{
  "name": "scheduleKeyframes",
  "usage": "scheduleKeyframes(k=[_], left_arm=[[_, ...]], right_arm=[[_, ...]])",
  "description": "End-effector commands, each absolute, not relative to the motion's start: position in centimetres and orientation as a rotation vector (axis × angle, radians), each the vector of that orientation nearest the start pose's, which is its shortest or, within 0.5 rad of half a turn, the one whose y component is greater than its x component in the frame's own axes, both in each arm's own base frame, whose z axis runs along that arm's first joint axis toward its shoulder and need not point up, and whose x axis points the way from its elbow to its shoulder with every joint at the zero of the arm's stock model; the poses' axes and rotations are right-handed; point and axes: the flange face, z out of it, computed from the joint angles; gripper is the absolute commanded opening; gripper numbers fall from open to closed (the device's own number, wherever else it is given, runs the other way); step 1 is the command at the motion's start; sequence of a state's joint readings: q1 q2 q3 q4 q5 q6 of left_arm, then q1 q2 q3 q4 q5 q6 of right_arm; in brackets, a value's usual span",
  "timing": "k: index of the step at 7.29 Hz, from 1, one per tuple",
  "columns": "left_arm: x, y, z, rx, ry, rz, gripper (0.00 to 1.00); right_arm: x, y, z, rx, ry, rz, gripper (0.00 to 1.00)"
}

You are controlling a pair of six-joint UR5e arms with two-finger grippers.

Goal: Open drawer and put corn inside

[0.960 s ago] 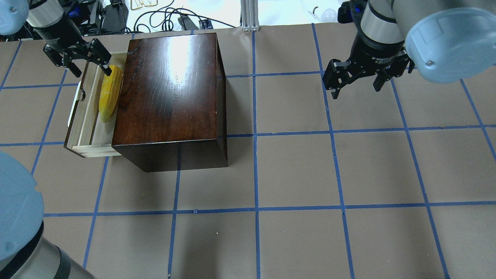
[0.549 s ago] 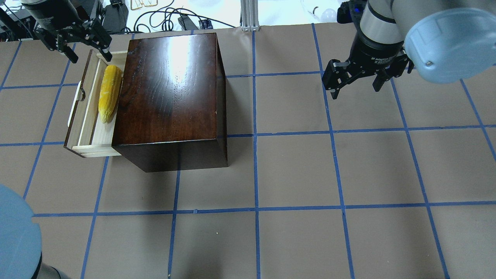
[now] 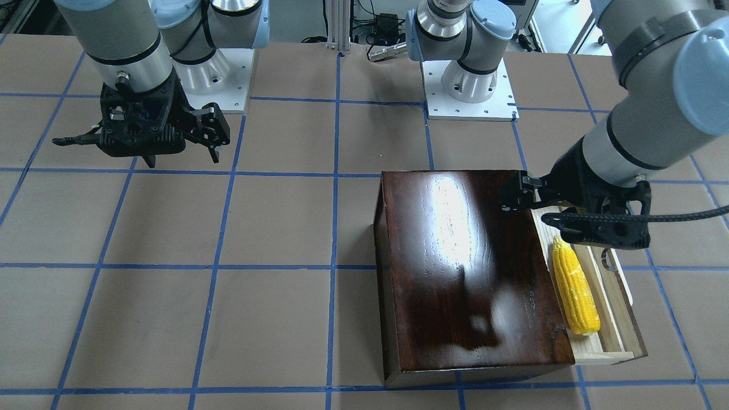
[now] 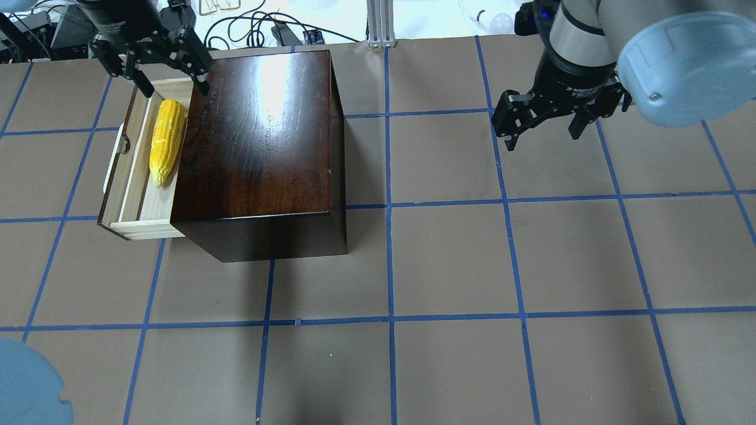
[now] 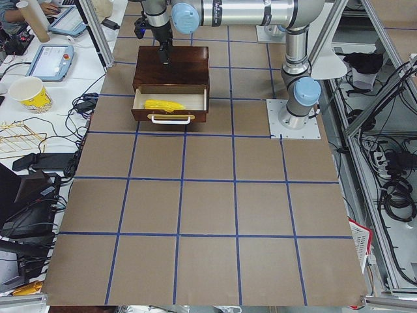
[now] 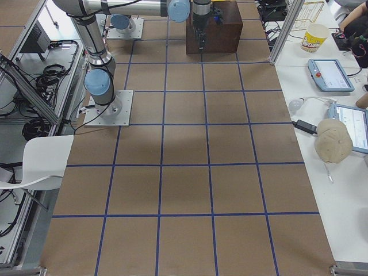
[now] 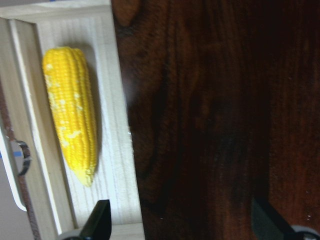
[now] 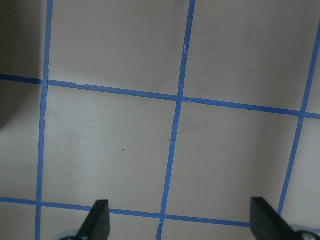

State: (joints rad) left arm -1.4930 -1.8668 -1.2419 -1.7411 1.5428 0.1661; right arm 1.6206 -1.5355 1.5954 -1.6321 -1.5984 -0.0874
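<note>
Corn in the open drawer (left and right jaws both wide apart, empty)

The box is dark wood with a glossy varnish — big glare patch toward its 12 o'clock edge. The drawer at its 9 o'clock is pale raw wood, matt, grain showing. The corn looks like bumpy yellow plastic. Underneath, the table cover is matt brown, paper-like, with blue tape lines.

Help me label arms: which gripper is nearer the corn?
The left gripper, open above one end of the drawer, right by the corn. The right gripper hangs open over the table, well away from the box.
</note>
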Motion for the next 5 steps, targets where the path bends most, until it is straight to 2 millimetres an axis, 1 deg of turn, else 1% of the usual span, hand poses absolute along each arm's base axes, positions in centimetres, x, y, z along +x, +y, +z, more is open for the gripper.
scheduleKeyframes(k=[1,3,5], left_arm=[[-11.7,-59.5,46.4,0.188,3.171,0.256,1.00],[-12.4,-58.8,45.1,0.200,3.169,0.285,1.00],[-12.6,-58.0,46.0,0.181,3.169,0.264,1.00]], right_arm=[[15.6,-49.9,46.4,-0.219,3.162,-0.002,1.00],[15.6,-49.9,46.4,-0.219,3.162,-0.002,1.00],[15.6,-49.9,46.4,-0.219,3.162,-0.002,1.00]])
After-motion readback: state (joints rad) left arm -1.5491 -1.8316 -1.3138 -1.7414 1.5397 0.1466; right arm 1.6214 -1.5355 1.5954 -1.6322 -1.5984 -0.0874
